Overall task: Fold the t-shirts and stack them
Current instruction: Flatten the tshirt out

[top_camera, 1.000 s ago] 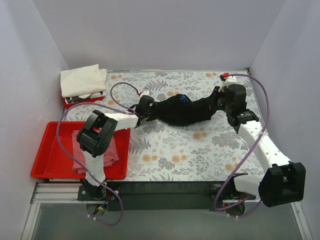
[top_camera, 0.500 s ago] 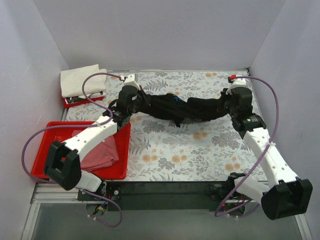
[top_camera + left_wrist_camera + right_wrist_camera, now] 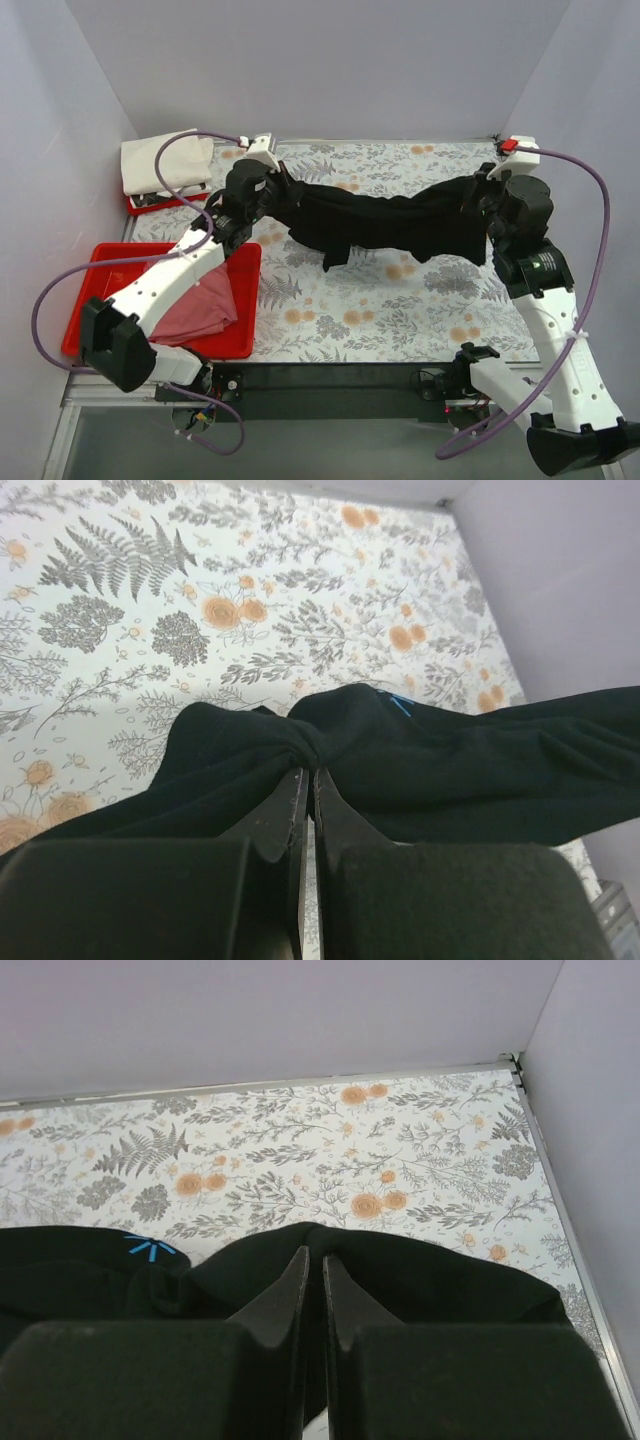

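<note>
The black t-shirt [image 3: 385, 224] hangs stretched above the floral table between both arms, sagging in the middle. My left gripper [image 3: 285, 190] is shut on its left end, and the wrist view shows the cloth [image 3: 400, 760] bunched at the fingertips of that gripper [image 3: 309, 772]. At the right end my right gripper [image 3: 478, 192] is shut on the shirt too, with black cloth [image 3: 420, 1270] pinched between the tips of that gripper [image 3: 311, 1255]. A dusty pink t-shirt [image 3: 195, 310] lies in the red tray [image 3: 100, 285] at the left. A cream-white t-shirt [image 3: 165, 160] rests folded at the back left.
A smaller red tray [image 3: 150, 205] sits under the cream-white shirt. White walls enclose the table on the left, back and right. Purple cables loop off both arms. The table's front edge has a dark rail [image 3: 340, 375].
Both arms have lifted and pulled apart, the left toward the back left, the right toward the right. The black shirt went from a long, twisted strip held low over the table to a stretched, hanging band.
</note>
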{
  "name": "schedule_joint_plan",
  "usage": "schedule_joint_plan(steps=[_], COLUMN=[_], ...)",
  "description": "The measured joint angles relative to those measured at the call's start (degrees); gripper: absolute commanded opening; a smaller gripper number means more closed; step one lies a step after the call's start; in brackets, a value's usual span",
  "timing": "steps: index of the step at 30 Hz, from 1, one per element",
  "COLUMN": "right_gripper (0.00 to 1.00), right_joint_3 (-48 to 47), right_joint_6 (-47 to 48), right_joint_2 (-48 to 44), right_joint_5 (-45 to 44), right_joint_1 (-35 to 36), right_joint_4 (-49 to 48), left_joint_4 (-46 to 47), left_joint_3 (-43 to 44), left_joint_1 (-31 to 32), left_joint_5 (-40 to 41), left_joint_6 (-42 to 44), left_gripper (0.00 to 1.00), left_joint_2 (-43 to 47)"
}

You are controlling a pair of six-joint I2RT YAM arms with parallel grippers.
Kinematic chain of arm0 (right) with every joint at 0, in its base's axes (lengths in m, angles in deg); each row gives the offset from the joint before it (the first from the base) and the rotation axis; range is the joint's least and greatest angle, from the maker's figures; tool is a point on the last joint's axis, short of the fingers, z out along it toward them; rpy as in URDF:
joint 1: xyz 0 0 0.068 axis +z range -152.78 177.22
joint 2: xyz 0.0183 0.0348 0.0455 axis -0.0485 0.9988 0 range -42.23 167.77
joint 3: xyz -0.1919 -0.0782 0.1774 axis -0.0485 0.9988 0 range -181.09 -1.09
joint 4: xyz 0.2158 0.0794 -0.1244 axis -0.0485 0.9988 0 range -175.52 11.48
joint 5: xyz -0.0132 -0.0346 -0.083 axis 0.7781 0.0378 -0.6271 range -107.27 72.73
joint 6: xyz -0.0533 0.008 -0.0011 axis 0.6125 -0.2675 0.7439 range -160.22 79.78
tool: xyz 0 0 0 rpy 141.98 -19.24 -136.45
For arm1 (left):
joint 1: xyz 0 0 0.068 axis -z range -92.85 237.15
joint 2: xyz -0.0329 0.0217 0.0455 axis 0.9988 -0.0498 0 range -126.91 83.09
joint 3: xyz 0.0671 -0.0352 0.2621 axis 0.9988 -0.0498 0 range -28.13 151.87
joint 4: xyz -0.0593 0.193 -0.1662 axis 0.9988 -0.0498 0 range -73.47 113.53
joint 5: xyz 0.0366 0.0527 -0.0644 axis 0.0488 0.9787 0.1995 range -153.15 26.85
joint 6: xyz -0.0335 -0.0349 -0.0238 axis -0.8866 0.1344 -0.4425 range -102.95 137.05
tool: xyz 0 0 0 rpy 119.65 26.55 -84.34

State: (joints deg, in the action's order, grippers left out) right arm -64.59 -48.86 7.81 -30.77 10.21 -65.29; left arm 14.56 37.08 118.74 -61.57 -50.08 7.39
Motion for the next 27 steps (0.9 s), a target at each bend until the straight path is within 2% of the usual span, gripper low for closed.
schedule_joint_plan(steps=[4, 5, 7, 8, 9, 12, 20, 27], right_gripper=[0.01, 0.01, 0.27, 0.38, 0.49, 0.6, 0.64, 0.65], right_joint_3=[-1.2, -1.1, 0.4, 1.5, 2.5, 6.1, 7.3, 10.7], right_joint_6=[0.5, 0.6, 0.6, 0.5, 0.3, 0.6, 0.7, 0.7], right_joint_2=[8.4, 11.1, 17.5, 20.3, 22.1, 23.8, 15.6, 17.3], right_joint_5=[0.0, 0.0, 0.4, 0.6, 0.8, 1.4, 2.4, 4.3], right_joint_1=[-0.2, -0.4, -1.1, -1.5, -1.8, -2.4, -5.9, -10.0], right_joint_4=[-2.0, -2.4, -3.5, -3.6, -3.5, -1.8, -2.7, -4.0], left_joint_4=[0.3, 0.5, 0.3, 0.0, -0.3, -1.9, 0.6, 2.8], left_joint_3=[4.6, 5.5, 6.3, 6.6, 6.7, 6.7, 5.9, 4.9], left_joint_1=[-0.4, -0.5, -0.8, -0.9, -1.0, -1.1, -1.9, -3.4], left_joint_5=[-1.6, -1.6, -1.3, -1.2, -1.0, -0.1, 4.7, 9.1], left_joint_6=[0.7, 0.9, 1.3, 1.7, 2.1, 1.7, 1.4, 1.4], left_gripper=[0.0, 0.07, 0.28, 0.51, 0.57, 0.71, 0.73, 0.69], left_joint_2=[-12.1, -15.6, -22.2, -25.0, -27.7, -32.1, -29.1, -28.1])
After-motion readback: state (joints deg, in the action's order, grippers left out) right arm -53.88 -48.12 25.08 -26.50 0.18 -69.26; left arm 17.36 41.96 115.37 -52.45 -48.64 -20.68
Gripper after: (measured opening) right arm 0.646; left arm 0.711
